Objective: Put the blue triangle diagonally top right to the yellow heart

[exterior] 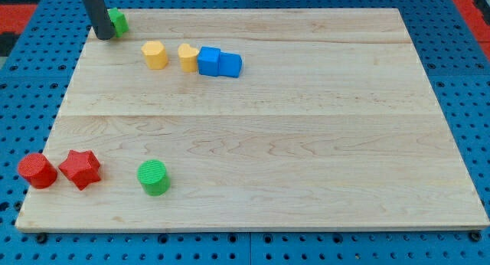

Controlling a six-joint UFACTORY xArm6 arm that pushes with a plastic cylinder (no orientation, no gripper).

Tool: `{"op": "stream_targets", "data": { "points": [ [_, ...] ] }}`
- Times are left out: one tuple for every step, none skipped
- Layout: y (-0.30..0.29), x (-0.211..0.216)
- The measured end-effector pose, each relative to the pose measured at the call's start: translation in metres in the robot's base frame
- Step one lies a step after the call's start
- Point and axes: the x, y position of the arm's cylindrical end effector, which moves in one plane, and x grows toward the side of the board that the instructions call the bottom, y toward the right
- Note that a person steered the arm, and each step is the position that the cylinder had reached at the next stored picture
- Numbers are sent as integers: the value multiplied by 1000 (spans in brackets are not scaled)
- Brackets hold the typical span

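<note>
With no fingers fitted to be apart or together, the dark rod's tip (pixel 103 37) was moving beside the green block (pixel 118 21), top left on the wooden worktop (pixel 306 158), and a gentle upward nudge from below was judged best for the blue triangle, indistinguishable within the blue pair (pixel 210 60) touching the yellow heart (pixel 188 57) on the view's right.

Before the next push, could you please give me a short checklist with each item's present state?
1. My tip in view: ok, at the view's top left.
2. Tip clear of the green block: cannot tell, they look close or touching.
3. Yellow heart found: ok.
4. Blue blocks found: ok, touching the heart's right side.
5. Which blue block is the triangle: cannot tell.
6. Blue triangle up-right of the heart: not ok.
</note>
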Motion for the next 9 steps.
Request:
{"op": "stream_targets", "data": {
  "points": [
    [23,32],
    [36,62],
    [50,62],
    [64,68],
    [95,155],
    [158,162],
    [161,116],
    [219,79],
    [219,22]
  ]
}}
